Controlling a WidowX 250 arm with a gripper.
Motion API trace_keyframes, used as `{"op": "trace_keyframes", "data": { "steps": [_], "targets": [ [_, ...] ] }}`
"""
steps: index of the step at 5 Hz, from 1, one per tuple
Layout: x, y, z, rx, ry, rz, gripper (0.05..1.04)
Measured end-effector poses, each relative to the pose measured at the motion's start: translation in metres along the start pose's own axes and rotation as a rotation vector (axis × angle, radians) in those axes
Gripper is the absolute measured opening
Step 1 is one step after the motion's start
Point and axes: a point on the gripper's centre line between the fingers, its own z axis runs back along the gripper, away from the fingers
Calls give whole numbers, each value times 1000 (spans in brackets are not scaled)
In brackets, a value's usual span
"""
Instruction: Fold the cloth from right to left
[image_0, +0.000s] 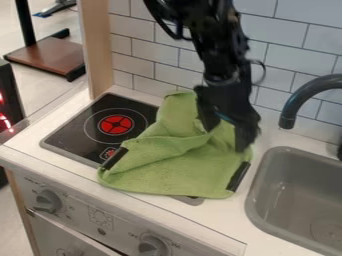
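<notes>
Creased green fabric cloth (177, 167): centre of frame, lying partly over the black glass stovetop (70, 135). Black two-finger gripper (226, 138): right of centre, at the cloth's upper right part; jaws wide apart, green fabric visible between.

On the counter (267, 142), the stove top (67, 125) lies left and the sink (255, 187) right, with the cloth (174, 170) over the stove's right part, the faucet (304, 97) beyond the sink, the wall (150, 55) behind, and two knobs (47, 200) on the near front panel (123, 223)
</notes>
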Motion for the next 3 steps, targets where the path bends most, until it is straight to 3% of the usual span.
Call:
{"op": "trace_keyframes", "data": {
  "steps": [2, 3],
  "targets": [
    [-5, -11, -38, 1, 64, 26, 998],
    [-4, -12, -51, 7, 91, 23, 945]
  ]
}}
